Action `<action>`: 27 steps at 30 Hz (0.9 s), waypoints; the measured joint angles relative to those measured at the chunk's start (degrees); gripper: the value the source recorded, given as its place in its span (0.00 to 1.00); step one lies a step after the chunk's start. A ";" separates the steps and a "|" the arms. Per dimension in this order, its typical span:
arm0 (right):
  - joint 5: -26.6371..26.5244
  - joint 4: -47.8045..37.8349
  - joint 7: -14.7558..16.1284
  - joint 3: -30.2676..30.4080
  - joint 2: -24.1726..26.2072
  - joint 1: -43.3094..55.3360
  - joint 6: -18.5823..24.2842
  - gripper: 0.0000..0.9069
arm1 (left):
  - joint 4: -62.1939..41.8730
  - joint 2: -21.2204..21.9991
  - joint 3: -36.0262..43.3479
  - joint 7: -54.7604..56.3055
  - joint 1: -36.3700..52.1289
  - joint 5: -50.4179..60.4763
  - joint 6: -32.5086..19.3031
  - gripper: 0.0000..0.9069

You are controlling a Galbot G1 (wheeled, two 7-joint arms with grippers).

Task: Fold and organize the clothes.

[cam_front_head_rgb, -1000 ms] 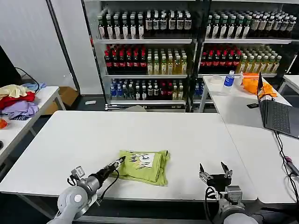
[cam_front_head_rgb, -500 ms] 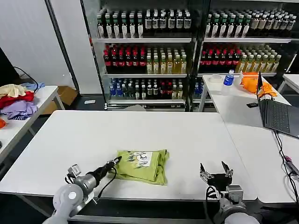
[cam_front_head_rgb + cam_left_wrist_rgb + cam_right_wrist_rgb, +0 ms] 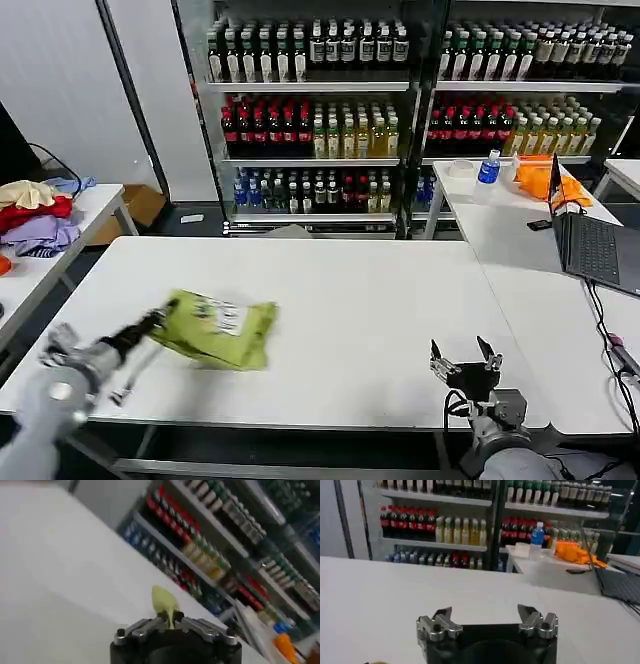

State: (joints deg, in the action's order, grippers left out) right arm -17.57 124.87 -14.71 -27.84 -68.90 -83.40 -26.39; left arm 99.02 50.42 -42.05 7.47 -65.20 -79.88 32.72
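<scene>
The lime-green T-shirt [image 3: 215, 327] is folded into a compact bundle with a white label on top, held up above the left half of the white table [image 3: 380, 300]. My left gripper [image 3: 157, 320] is shut on the bundle's left edge. In the left wrist view a strip of the green cloth [image 3: 163, 604] stands pinched between the closed fingers of the left gripper [image 3: 170, 619]. My right gripper [image 3: 463, 357] stands open near the table's front right edge, nothing between its fingers. In the right wrist view the right gripper [image 3: 487, 616] hovers over bare tabletop.
A side table at the left holds a pile of red, lilac and cream garments [image 3: 35, 215]. Another table at the right carries a laptop [image 3: 595, 245], an orange cloth [image 3: 550, 178] and a bottle [image 3: 489, 169]. Drink shelves [image 3: 400, 110] fill the back.
My left gripper has lifted the folded green T-shirt and carried it leftward over the table, from just right of centre front to the left half. The right gripper has stayed put.
</scene>
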 measured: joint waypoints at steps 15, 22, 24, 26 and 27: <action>0.50 1.79 0.07 -0.10 -1.00 -1.46 0.73 1.00 | 4.02 -12.43 1.94 -1.54 1.04 11.60 -0.79 0.02; 0.76 2.96 0.08 -1.32 -1.09 -3.37 0.87 1.00 | 7.46 -7.29 11.84 -0.22 -0.18 25.72 -2.75 0.02; 0.94 3.34 0.08 -1.66 -1.19 -3.98 0.93 1.00 | 8.86 -5.81 14.43 0.29 -0.05 28.33 -2.82 0.02; 1.21 3.72 0.13 -1.83 -1.40 -4.53 1.05 1.00 | 10.39 -4.48 16.74 1.03 0.47 30.26 -2.75 0.02; 1.32 3.91 0.13 -1.94 -1.51 -4.83 1.11 1.00 | 10.98 -3.89 17.85 1.20 0.78 30.96 -2.68 0.02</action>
State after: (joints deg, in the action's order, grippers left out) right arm -16.25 128.79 -14.58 -29.77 -70.41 -88.23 -25.28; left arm 110.00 46.52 -24.20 8.67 -64.42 -48.92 30.04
